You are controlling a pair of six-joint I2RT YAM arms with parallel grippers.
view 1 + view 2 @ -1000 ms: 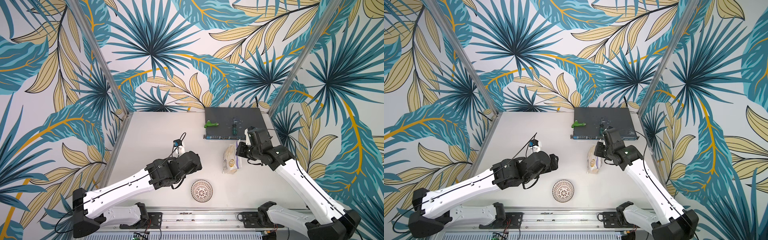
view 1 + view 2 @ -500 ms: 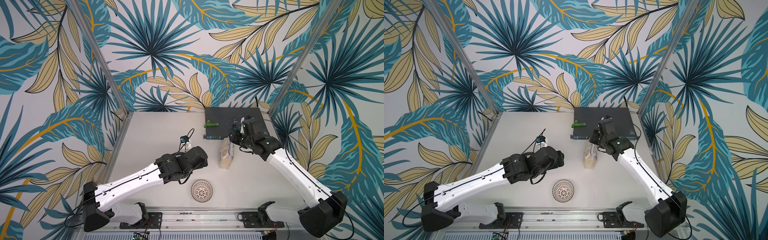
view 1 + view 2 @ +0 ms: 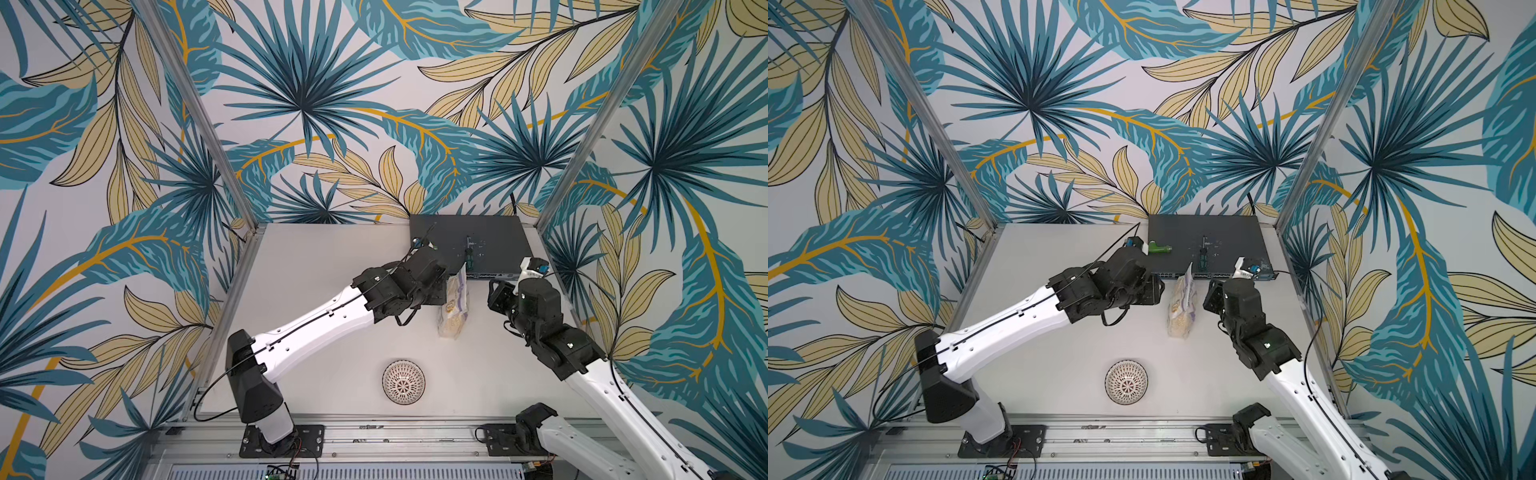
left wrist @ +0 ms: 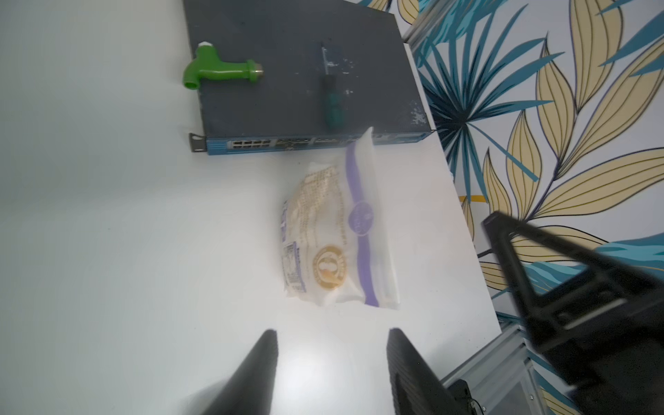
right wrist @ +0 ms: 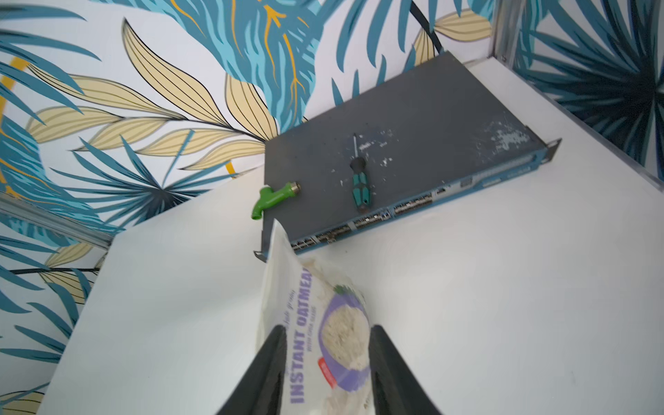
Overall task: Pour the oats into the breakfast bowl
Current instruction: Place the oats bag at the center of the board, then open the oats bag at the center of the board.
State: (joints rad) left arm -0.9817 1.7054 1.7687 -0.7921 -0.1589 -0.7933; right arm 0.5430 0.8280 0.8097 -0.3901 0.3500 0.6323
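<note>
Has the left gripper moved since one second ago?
Yes. The left gripper has travelled away from the bowl toward the network switch, and is now beside the oats pouch.

Oats pouch [image 4: 334,233]: clear film, pale beige flakes, purple stripe w/ round purple badge, gold round emblem; other face white w/ purple lettering. Breakfast bowl [image 3: 403,381]: white, dark radial geometric ptn inside, dark rim. Switch [image 4: 269,72]: dk grey top, white scuffs, blue front. Fitting [image 4: 219,70]: bright green. Screwdriver [image 4: 332,104]: green/black handle. Table [image 3: 324,270]: white. Walls [image 3: 311,104]: teal + beige leaf print, yellow veins. Left arm [image 3: 316,328], right arm [image 3: 602,386]: white shells, black joints
</note>
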